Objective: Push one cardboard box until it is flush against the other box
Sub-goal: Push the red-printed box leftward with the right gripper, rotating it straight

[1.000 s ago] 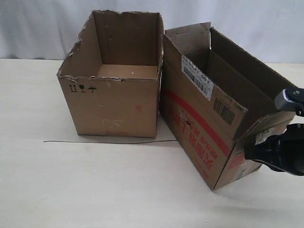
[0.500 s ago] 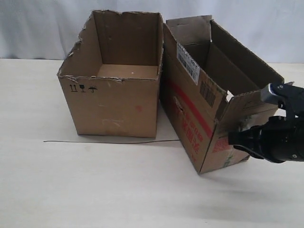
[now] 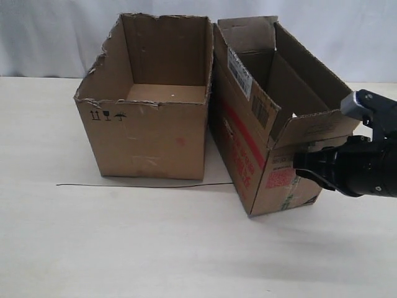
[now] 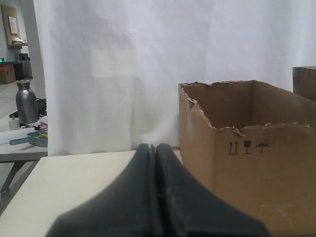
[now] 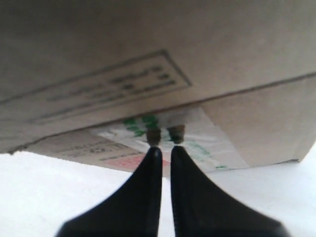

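The cardboard box [image 3: 248,149], narrow with a red stripe and barcode labels, stands right of the other box [image 3: 149,136], which has a ragged rim. Their far corners meet; a wedge-shaped gap stays open between them toward the front. My right gripper [image 3: 298,166] is shut, its tips pressed against the cardboard box's end. In the right wrist view the right gripper [image 5: 165,148] touches the green-printed tape [image 5: 197,143] beside a red label. My left gripper [image 4: 154,147] is shut and empty, with the other box [image 4: 256,168] ahead of it to one side.
A thin dark wire [image 3: 142,184] lies on the pale table in front of the other box. A white curtain hangs behind. The left wrist view shows a steel bottle [image 4: 25,102] on a side table beyond the table's edge.
My right gripper has moved left against the cardboard box's end. The box has swung round toward the other box, and the gap between them has narrowed.
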### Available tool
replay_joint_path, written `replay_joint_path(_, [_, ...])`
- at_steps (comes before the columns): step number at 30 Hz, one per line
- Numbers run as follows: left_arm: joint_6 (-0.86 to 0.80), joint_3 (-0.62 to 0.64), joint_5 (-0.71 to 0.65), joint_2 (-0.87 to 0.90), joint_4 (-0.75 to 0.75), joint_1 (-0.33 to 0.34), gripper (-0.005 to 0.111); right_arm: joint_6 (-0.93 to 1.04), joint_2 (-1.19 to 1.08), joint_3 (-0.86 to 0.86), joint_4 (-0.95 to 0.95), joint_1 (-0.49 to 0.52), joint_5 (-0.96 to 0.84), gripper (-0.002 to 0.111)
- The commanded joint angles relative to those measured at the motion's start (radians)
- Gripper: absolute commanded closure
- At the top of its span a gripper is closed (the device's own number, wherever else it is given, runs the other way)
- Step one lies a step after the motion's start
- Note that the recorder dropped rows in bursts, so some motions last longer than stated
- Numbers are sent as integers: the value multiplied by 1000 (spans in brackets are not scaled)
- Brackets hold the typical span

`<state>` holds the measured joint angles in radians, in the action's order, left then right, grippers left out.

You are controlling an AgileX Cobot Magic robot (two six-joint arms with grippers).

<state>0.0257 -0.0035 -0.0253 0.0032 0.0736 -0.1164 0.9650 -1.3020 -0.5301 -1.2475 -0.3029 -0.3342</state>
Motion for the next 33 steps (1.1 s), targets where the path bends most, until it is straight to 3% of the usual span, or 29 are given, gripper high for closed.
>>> replay_joint_path(1, [5, 4, 9, -3, -7, 4, 107, 39, -1, -6, -48, -2, 4, 103])
replay_joint_path(13, [5, 4, 9, -3, -7, 4, 107, 291, -4, -6, -317, -2, -14, 103])
replay_joint_path(21, [5, 4, 9, -3, -5, 4, 107, 458, -123, -28, -496, -2, -82, 103])
replay_joint_path(33, [5, 4, 9, -3, -5, 4, 107, 515, -218, -81, -497, -2, -168, 103])
